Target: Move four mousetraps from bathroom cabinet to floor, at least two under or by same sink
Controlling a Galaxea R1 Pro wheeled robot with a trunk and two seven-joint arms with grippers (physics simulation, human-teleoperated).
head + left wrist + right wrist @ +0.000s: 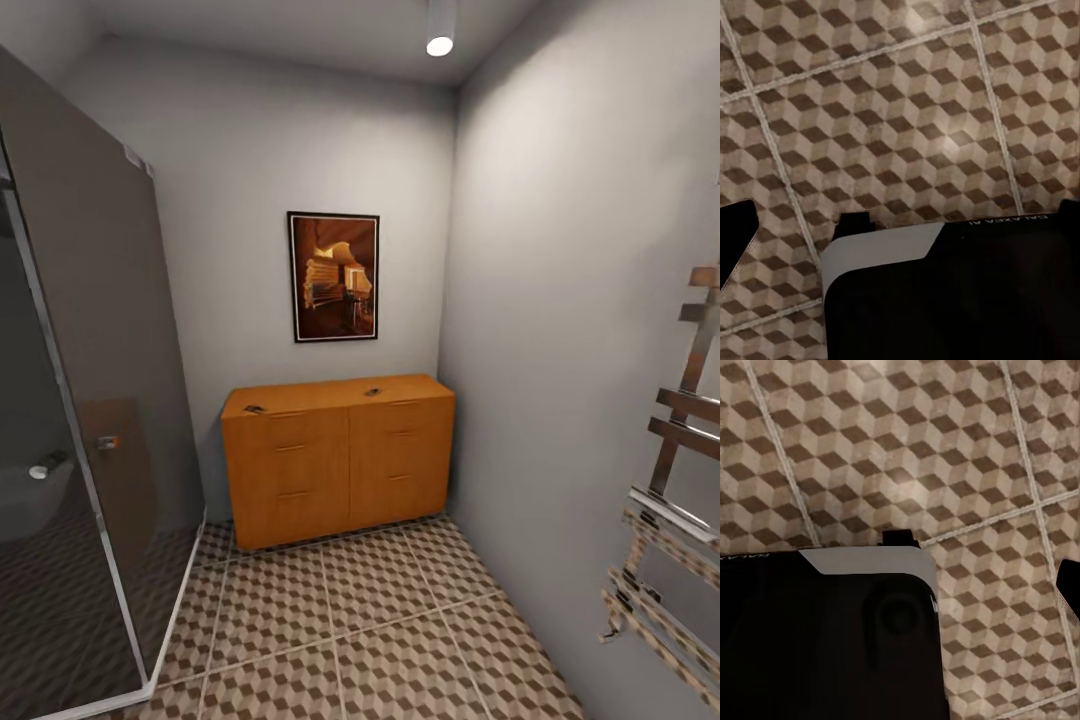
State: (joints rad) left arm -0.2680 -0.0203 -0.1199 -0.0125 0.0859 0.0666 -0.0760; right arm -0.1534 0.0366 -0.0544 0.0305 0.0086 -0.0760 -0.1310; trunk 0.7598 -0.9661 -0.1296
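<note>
Orange-brown cabinet (338,460) sits centre frame against the back wall, two mousetraps on its flat top: one at the left end (254,409), one right of centre (373,391). Cube-patterned bathroom floor (380,630) spreads across the bottom. Wrist cameras look down at tiles; claw opening, cannot tell.

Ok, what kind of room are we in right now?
Probably a bathroom: a tall smoked-glass shower screen on the left, cube-patterned floor tiles, a chrome ladder towel rail on the right wall, and a low orange-brown wooden cabinet.
</note>
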